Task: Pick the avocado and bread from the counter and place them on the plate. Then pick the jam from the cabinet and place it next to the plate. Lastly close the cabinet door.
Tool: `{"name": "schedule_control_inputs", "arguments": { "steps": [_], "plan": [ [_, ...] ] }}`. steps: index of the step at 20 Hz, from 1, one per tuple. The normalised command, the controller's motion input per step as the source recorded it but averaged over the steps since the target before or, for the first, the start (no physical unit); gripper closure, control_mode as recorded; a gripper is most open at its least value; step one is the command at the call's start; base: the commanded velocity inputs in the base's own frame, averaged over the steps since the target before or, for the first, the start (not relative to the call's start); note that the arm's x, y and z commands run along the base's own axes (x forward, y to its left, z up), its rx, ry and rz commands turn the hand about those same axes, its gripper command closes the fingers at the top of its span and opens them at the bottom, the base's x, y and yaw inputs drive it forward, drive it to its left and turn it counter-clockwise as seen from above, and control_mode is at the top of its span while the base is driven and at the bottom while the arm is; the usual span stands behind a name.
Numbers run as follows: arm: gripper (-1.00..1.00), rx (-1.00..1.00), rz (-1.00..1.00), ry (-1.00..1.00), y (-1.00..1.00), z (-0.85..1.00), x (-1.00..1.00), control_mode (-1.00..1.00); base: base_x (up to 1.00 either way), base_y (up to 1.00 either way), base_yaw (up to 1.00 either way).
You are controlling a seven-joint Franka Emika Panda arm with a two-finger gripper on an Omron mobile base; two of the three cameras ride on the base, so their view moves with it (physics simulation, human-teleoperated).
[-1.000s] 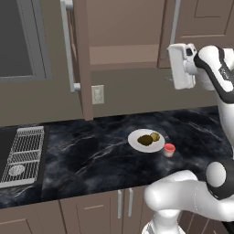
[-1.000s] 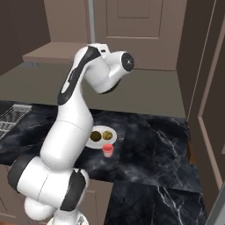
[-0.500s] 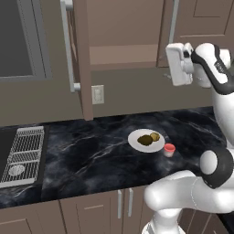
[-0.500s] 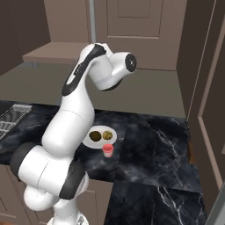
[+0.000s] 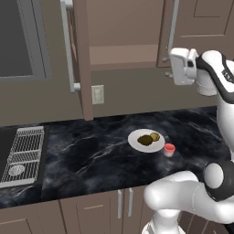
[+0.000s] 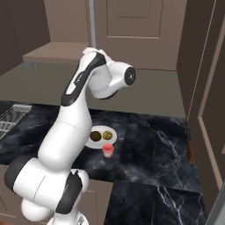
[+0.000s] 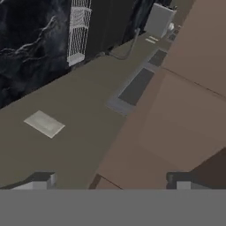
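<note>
The white plate (image 5: 137,136) (image 6: 90,142) sits on the dark counter and holds the avocado (image 5: 145,140) (image 6: 95,135) and the bread (image 5: 155,136) (image 6: 107,135). The red-lidded jam (image 5: 169,150) (image 6: 107,150) stands on the counter just beside the plate. The cabinet door (image 5: 80,59) hangs open, edge-on, left of the open shelf. My gripper (image 7: 110,183) (image 5: 173,66) is raised high at shelf level, right of that door and well above the plate. It is open, with nothing between its fingertips (image 7: 40,181). In the hand view the brown door panel (image 7: 176,123) lies ahead.
A stove grate (image 5: 25,151) (image 7: 77,31) lies at the counter's left end. A wall outlet (image 5: 97,94) (image 7: 44,123) sits under the cabinet. A closed cabinet door with a long handle (image 5: 172,27) is right of the open shelf. A tall brown panel (image 6: 206,110) stands at the far right.
The arm has shifted its pose slightly, with the hand staying up near the cabinet shelf. The plate, the food and the jam have not moved.
</note>
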Motion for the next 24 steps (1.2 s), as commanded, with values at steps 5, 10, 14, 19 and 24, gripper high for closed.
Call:
{"name": "schedule_control_inputs", "arguments": {
  "steps": [5, 10, 14, 19, 24],
  "plan": [
    [-1.00, -0.07, -0.02, -0.25, 0.20, 0.17, -0.59, -1.00, 0.00, 0.00, 0.00],
    [-1.00, -0.14, -0.03, -0.22, 0.42, 0.10, -0.74, -1.00, 0.00, 0.00, 0.00],
    [-1.00, -0.14, -0.08, -0.22, 0.19, 0.11, -0.81, -1.00, 0.00, 0.00, 0.00],
    [-1.00, -0.11, -0.15, -0.06, 0.00, 0.01, -0.66, -1.00, 0.00, 0.00, 0.00],
    [-1.00, -0.15, -0.11, -0.02, 0.13, 0.02, -0.57, -1.00, 0.00, 0.00, 0.00]
  ]
}}
